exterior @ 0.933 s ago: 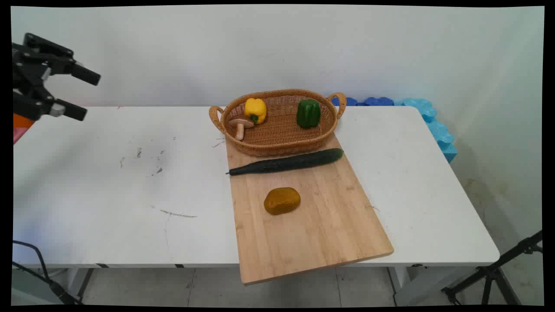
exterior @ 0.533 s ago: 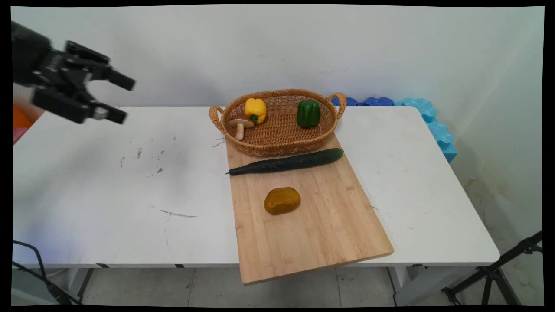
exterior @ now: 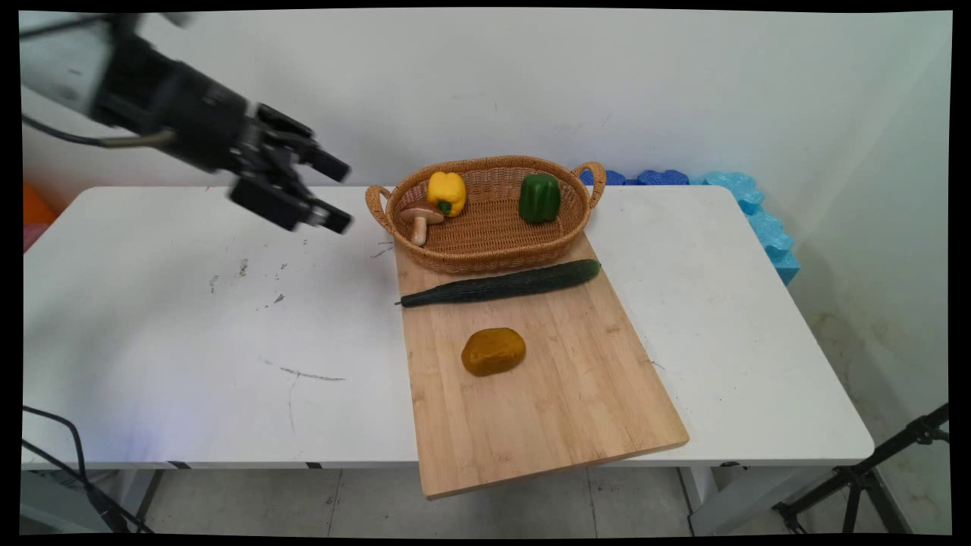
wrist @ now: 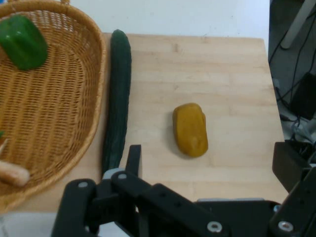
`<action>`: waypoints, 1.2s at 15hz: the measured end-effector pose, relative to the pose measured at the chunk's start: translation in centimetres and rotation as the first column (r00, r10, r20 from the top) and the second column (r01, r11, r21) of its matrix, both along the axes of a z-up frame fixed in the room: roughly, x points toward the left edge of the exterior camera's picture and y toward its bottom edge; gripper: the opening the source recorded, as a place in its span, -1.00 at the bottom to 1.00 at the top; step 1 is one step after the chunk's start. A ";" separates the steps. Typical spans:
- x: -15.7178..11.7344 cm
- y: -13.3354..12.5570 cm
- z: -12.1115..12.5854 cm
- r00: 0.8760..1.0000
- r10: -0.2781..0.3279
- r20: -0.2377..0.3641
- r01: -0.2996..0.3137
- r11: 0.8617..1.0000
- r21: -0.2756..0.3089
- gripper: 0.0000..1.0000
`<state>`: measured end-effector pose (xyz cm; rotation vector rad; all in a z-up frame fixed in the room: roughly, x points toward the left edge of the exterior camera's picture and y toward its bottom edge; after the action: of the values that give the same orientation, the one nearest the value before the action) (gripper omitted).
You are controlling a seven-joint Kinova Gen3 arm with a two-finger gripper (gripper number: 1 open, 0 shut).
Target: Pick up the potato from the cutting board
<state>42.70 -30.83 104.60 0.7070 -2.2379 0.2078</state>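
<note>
**Gripper open, in the air off the basket's left handle**

My gripper [exterior: 339, 192] is empty, fingers spread wide, nothing between them. It hangs above the table [exterior: 190, 318], near the far edge, and points toward the right end. It touches nothing.

Nearest thing: the wicker basket [exterior: 485, 254], just past my fingertips. Its left handle faces me. It sits against the table's far edge, with its near rim over the far end of the cutting board [exterior: 546, 409]. Inside:
- mushroom [exterior: 421, 218] and yellow pepper [exterior: 446, 192] at the left end, closest to me
- green pepper [exterior: 539, 197] at the right end

The hand view looks down across the board:
- basket wall [wrist: 74, 113] on one side
- cucumber [wrist: 117, 103] right beside it
- yellow-brown lump [wrist: 190, 129] apart on bare wood

Cucumber [exterior: 501, 283]: lies on the board just in front of the basket, close to its near rim or touching it, can't tell which. Long axis runs across the board, roughly parallel to the table's far edge, right end slightly farther back. Its thin left tip is at the board's left edge, so that end is the one nearer me.

The lump [exterior: 493, 351] sits mid-board, well clear of the cucumber and of all board edges.

Room: the whole left half of the table, under and in front of me, carries only scuff marks. The board's near end overhangs the table's near edge. Right of the board there is a bare strip of table. Blue foam [exterior: 758, 220] sits off the far right corner.
</note>
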 end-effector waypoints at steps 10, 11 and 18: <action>-10.4 -4.9 -8.0 0.997 0.026 0.074 -0.038 0.987 0.156 1.00; -11.2 -5.3 -8.8 0.996 0.030 0.085 -0.044 0.985 0.167 1.00; -15.6 -7.2 -14.3 0.986 0.062 0.157 -0.096 0.971 0.221 1.00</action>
<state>27.13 -37.99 90.31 0.9315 -2.4029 0.0434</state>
